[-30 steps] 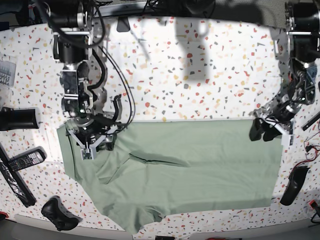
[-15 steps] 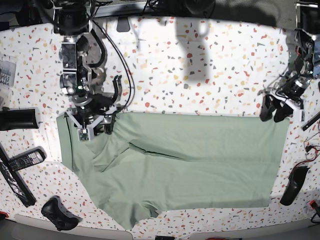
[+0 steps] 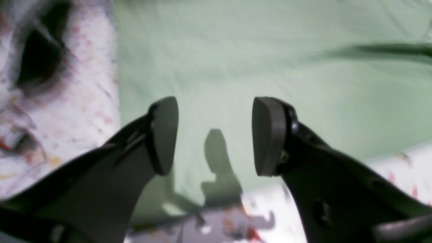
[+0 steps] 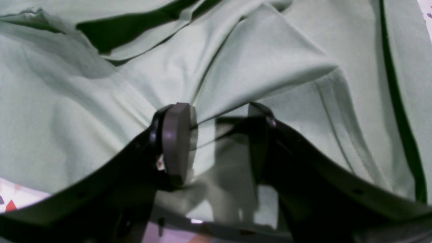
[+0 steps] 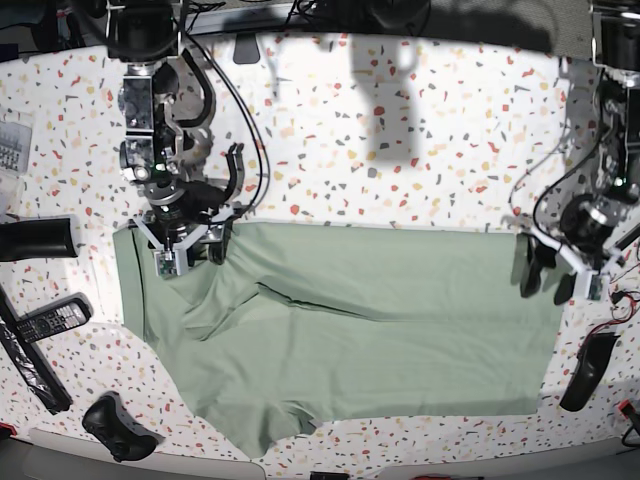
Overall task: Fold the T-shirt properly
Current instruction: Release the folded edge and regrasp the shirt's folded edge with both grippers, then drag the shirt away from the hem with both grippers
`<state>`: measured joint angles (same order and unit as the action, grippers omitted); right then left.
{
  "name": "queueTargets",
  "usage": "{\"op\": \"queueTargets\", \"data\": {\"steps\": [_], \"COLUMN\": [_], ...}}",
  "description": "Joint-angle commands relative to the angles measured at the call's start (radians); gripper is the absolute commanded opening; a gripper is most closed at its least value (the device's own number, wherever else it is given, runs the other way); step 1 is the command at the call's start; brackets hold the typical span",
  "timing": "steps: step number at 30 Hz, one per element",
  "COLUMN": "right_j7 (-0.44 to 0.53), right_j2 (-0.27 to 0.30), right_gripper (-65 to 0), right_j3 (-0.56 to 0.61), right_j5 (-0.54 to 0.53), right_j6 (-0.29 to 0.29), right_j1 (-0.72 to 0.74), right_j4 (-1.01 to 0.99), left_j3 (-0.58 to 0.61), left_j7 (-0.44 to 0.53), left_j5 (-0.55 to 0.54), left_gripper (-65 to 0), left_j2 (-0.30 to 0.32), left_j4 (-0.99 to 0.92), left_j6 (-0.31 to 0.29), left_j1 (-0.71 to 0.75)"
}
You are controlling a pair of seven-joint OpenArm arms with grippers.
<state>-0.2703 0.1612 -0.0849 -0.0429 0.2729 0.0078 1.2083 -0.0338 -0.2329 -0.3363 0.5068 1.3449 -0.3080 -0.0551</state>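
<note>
The T-shirt lies spread on the surface. Left claw released above its edge; right claw part open at a cloth fold.

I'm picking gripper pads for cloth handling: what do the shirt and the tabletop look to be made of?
The shirt looks like soft matte knit cloth, likely cotton or a blend: it drapes into rounded folds, shows stitched seams, no sheen. The tabletop looks like a hard, smooth white terrazzo-pattern surface with red, yellow and grey flecks; whether stone or printed laminate cannot be told.
</note>
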Motion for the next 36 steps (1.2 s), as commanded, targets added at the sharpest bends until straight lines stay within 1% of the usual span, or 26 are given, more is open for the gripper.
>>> {"op": "queueTargets", "data": {"steps": [1, 3, 5, 7, 8, 9, 11, 12, 13, 16, 18, 19, 21, 22, 23, 28, 32, 36], "right_j7": [-0.044, -0.044, -0.045, -0.057, -0.066, -0.076, -0.091, -0.092, -0.096, -0.121, -0.128, -0.128, -0.127, -0.127, -0.127, -0.133, -0.150, -0.151], "right_j2": [0.005, 0.004, 0.004, 0.004, 0.003, 0.002, 0.002, 0.002, 0.002, 0.002, 0.003, 0.002, 0.003, 0.003, 0.003, 0.005, 0.005, 0.010], "right_gripper": [-37.7, -37.7, -37.7, -37.7, -37.7, -37.7, -37.7, -37.7, -37.7, -37.7, -37.7, -37.7, -37.7, -37.7, -37.7, -37.7, -37.7, -37.7], "right_j3": [0.000, 0.000, 0.000, 0.000, 0.000, 0.000, 0.000, 0.000, 0.000, 0.000, 0.000, 0.000, 0.000, 0.000, 0.000, 0.000, 0.000, 0.000], "right_j5": [0.010, 0.010, 0.009, 0.009, 0.009, 0.009, 0.009, 0.009, 0.009, 0.009, 0.009, 0.009, 0.009, 0.009, 0.009, 0.009, 0.010, 0.009], "right_j6": [0.008, 0.008, 0.008, 0.008, 0.008, 0.008, 0.008, 0.008, 0.008, 0.008, 0.008, 0.008, 0.008, 0.008, 0.008, 0.008, 0.008, 0.008], "right_j1": [-0.003, -0.003, -0.003, -0.003, -0.003, -0.003, -0.003, -0.003, -0.003, -0.004, -0.010, -0.016, -0.034, -0.047, -0.062, -0.148, -0.212, -0.268], "right_j4": [0.003, 0.003, 0.003, 0.003, 0.003, 0.003, 0.003, 0.003, 0.003, 0.003, 0.004, 0.006, 0.023, 0.039, 0.058, 0.183, 0.262, 0.296], "left_j3": [-0.006, -0.004, -0.004, -0.004, -0.004, -0.004, -0.004, -0.004, -0.004, -0.004, -0.004, -0.004, -0.004, -0.004, -0.004, -0.004, -0.004, -0.004], "left_j7": [-0.033, -0.092, -0.096, -0.097, -0.108, -0.119, -0.121, -0.124, -0.142, -0.276, -0.348, -0.377, -0.407, -0.421, -0.436, -0.503, -0.510, -0.512], "left_j5": [0.020, 0.033, 0.033, 0.034, 0.040, 0.061, 0.124, 0.143, 0.153, 0.153, 0.153, 0.153, 0.153, 0.153, 0.153, 0.144, 0.142, 0.142], "left_gripper": [-37.3, -41.5, -43.5, -43.6, -45.6, -50.1, -62.5, -65.0, -65.0, -65.0, -65.0, -62.6, -52.1, -48.7, -47.0, -46.9, -46.9, -46.9], "left_j2": [0.005, -0.014, -0.039, -0.067, -0.082, -0.096, -0.116, -0.122, -0.124, -0.124, -0.124, -0.124, -0.124, -0.124, -0.124, -0.124, -0.124, -0.124], "left_j4": [0.004, -0.031, -0.071, -0.104, -0.118, -0.131, -0.159, -0.170, -0.175, -0.175, -0.175, -0.175, -0.175, -0.175, -0.175, -0.175, -0.175, -0.175], "left_j6": [0.026, 0.028, 0.019, 0.001, 0.002, 0.002, 0.003, 0.003, 0.003, 0.005, 0.005, 0.005, 0.005, 0.005, 0.005, 0.005, 0.005, 0.005], "left_j1": [-0.027, -0.053, -0.065, -0.069, -0.069, -0.069, -0.069, -0.070, -0.069, -0.069, -0.069, -0.067, -0.064, -0.063, -0.061, -0.048, -0.013, 0.043]}}
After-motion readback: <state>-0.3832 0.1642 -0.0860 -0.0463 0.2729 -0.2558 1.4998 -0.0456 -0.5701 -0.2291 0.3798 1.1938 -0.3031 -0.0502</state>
